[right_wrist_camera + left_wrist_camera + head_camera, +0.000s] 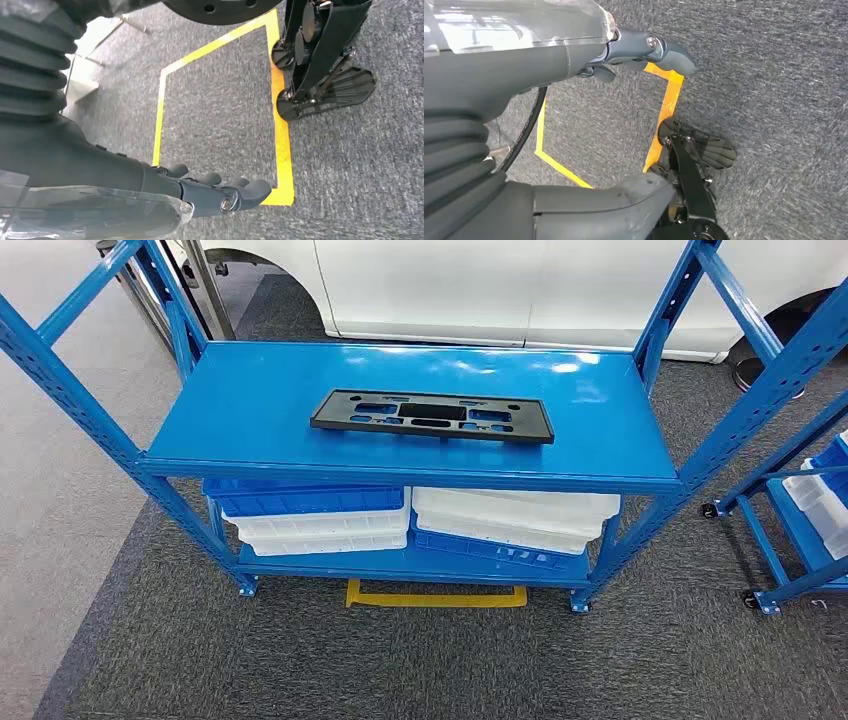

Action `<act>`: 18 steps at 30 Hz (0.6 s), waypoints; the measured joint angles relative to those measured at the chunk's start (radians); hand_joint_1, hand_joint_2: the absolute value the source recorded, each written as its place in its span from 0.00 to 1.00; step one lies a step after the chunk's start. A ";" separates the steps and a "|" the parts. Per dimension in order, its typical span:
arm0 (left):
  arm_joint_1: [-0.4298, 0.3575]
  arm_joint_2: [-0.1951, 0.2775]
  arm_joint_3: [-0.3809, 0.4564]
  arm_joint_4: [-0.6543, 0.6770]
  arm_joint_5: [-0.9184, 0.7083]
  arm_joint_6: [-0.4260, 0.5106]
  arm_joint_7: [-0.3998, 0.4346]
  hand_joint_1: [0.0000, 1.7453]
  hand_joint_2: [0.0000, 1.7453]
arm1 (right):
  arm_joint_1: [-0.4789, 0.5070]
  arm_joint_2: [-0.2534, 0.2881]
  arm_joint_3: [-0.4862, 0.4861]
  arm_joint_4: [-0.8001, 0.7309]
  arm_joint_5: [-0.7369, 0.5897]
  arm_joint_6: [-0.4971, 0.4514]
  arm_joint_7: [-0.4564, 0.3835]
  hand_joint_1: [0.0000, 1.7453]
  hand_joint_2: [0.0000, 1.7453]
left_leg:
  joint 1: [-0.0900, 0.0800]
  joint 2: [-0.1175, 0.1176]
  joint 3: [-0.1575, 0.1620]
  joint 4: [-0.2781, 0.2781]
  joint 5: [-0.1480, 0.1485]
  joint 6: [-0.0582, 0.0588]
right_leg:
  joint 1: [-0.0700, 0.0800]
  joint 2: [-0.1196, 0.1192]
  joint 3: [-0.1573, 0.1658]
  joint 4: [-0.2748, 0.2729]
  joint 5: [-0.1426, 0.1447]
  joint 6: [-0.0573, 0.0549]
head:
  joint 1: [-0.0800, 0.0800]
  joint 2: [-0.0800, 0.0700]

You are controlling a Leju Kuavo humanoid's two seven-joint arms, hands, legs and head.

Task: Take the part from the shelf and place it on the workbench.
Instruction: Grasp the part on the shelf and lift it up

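1. Part (432, 416): black, flat, long rectangular plate with cut-outs. It lies flat on the top deck of the shelf (250, 390), near the middle, long side across my view. It is well ahead of both my hands and touches neither.
2. Shelf: blue metal rack with perforated uprights. The top deck carries the part alone. It stands on grey carpet (400, 660), ahead of my hands.
3. Bins (320, 515): blue and white plastic trays stacked on the lower deck, under the part, in two piles side by side.
4. Tape (435, 596): a yellow outline on the carpet at the foot of the shelf.
5. My left hand (634, 55): hangs at my side above the carpet, palm toward a yellow tape outline (666, 107) on the floor. The fingers are spread and straight, and it holds nothing.
6. My right hand (215, 187): hangs at my side above the carpet, just over the corner of a yellow tape square (280, 150). The fingers lie side by side, lightly extended, and it holds nothing.
7. Second rack (800, 510): blue, on castors, off to my right side, with white and blue bins on it.
8. Vehicle (520, 285): white body panel beyond the shelf, far from both hands.
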 joint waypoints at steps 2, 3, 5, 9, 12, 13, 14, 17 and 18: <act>-0.004 0.003 -0.020 0.007 0.012 -0.002 -0.005 0.00 0.00 | -0.003 -0.002 0.006 0.005 -0.022 0.004 -0.003 0.00 0.00 | 0.000 0.000 0.000 0.000 0.000 0.000 | 0.000 0.000 0.000 0.000 0.000 0.000 | 0.000 0.000; -0.006 0.006 -0.037 0.013 0.021 -0.003 -0.009 0.00 0.00 | -0.005 -0.003 0.010 0.008 -0.041 0.008 -0.008 0.00 0.00 | 0.000 0.000 0.000 0.000 0.000 0.000 | 0.000 0.000 0.000 0.000 0.000 0.000 | 0.000 0.000; -0.010 0.009 -0.058 0.018 0.033 -0.004 -0.017 0.00 0.00 | -0.009 -0.007 0.017 0.012 -0.069 0.019 -0.027 0.00 0.00 | 0.000 0.000 0.000 0.000 0.000 0.000 | 0.000 0.000 0.000 0.000 0.000 0.000 | 0.000 0.000; -0.024 0.012 -0.100 0.032 0.049 -0.004 -0.025 0.00 0.00 | -0.034 -0.035 0.039 0.015 -0.096 0.054 -0.125 0.00 0.00 | 0.000 0.000 -0.001 0.000 0.000 0.000 | 0.000 0.000 0.001 0.000 0.000 0.000 | 0.000 0.000; -0.037 0.014 -0.147 0.043 0.055 -0.002 -0.016 0.00 0.00 | -0.081 -0.068 0.065 0.008 -0.098 0.081 -0.234 0.00 0.00 | 0.000 0.001 -0.001 0.000 0.000 0.000 | 0.000 0.001 0.002 0.000 0.001 0.001 | 0.000 0.000; -0.041 0.015 -0.160 0.045 0.054 -0.001 -0.011 0.00 0.00 | -0.098 -0.079 0.072 -0.001 -0.093 0.086 -0.263 0.00 0.00 | 0.000 0.001 0.000 0.000 0.000 0.001 | 0.000 0.002 0.002 0.000 0.001 0.002 | 0.000 0.000; -0.044 0.015 -0.172 0.047 0.052 0.000 -0.006 0.00 0.00 | -0.113 -0.090 0.078 -0.016 -0.084 0.089 -0.286 0.00 0.00 | 0.000 0.001 0.000 0.000 0.001 0.001 | 0.000 0.002 0.002 0.000 0.002 0.002 | 0.000 0.000; -0.049 0.015 -0.197 0.052 0.049 0.010 0.003 0.00 0.00 | -0.140 -0.120 0.086 -0.086 -0.044 0.089 -0.331 0.00 0.00 | 0.000 0.001 0.001 0.002 0.001 0.001 | 0.000 0.002 0.002 0.000 0.002 0.002 | 0.000 0.000; -0.050 0.015 -0.202 0.053 0.048 0.015 0.003 0.00 0.00 | -0.143 -0.127 0.086 -0.114 -0.027 0.086 -0.337 0.00 0.00 | 0.000 0.001 0.000 0.003 0.001 0.001 | 0.000 0.002 0.002 0.000 0.002 0.002 | 0.000 0.000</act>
